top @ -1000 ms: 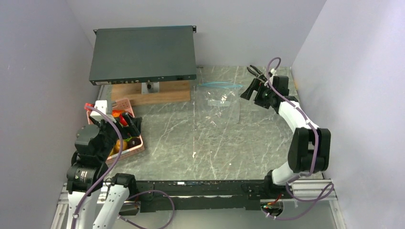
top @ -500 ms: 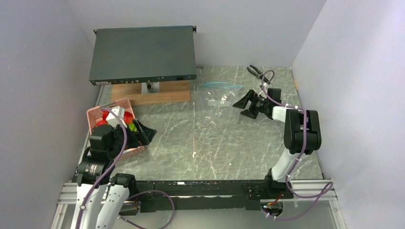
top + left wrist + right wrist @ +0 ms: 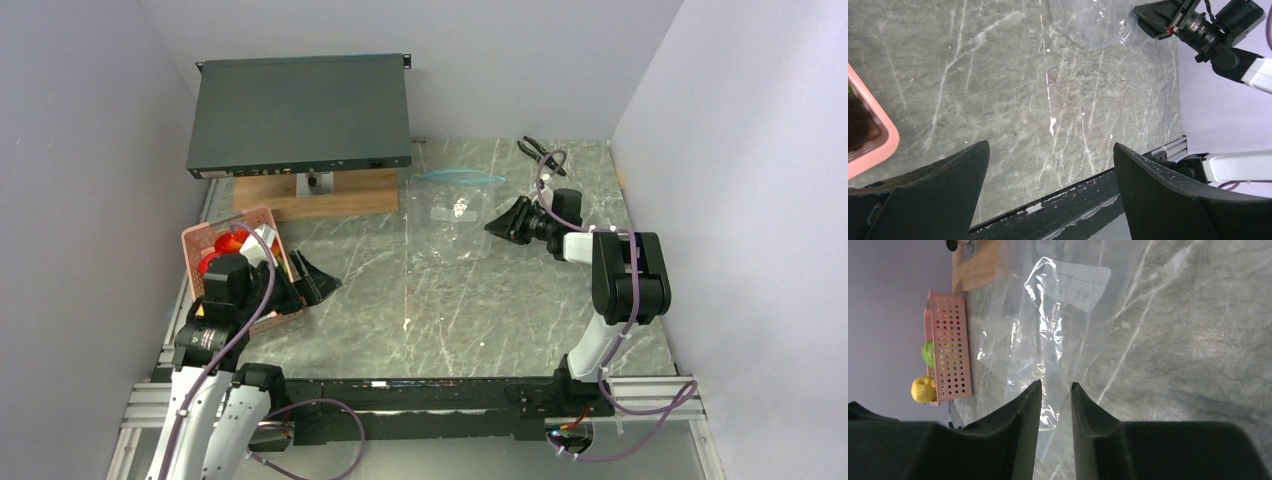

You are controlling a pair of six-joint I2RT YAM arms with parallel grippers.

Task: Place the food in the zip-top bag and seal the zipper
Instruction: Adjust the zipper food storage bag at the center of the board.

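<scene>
At table 12 o'clock, the bag (image 3: 455, 215) is lying flat, with the zipper (image 3: 460, 177) running along its far edge. Your right gripper (image 3: 497, 225) is sitting at the bag's 3 o'clock edge, jaws narrow; whether it's pinching film, cannot tell. Your left gripper (image 3: 318, 280) is hanging wide open at 3 o'clock of the basket (image 3: 188, 250), which is holding the food (image 3: 212, 264).

Bare tabletop (image 3: 440, 300) lies between the pink basket (image 3: 203, 238) and the zip-top bag (image 3: 455, 215); a dark box (image 3: 300, 110) fills the far-left corner.
</scene>
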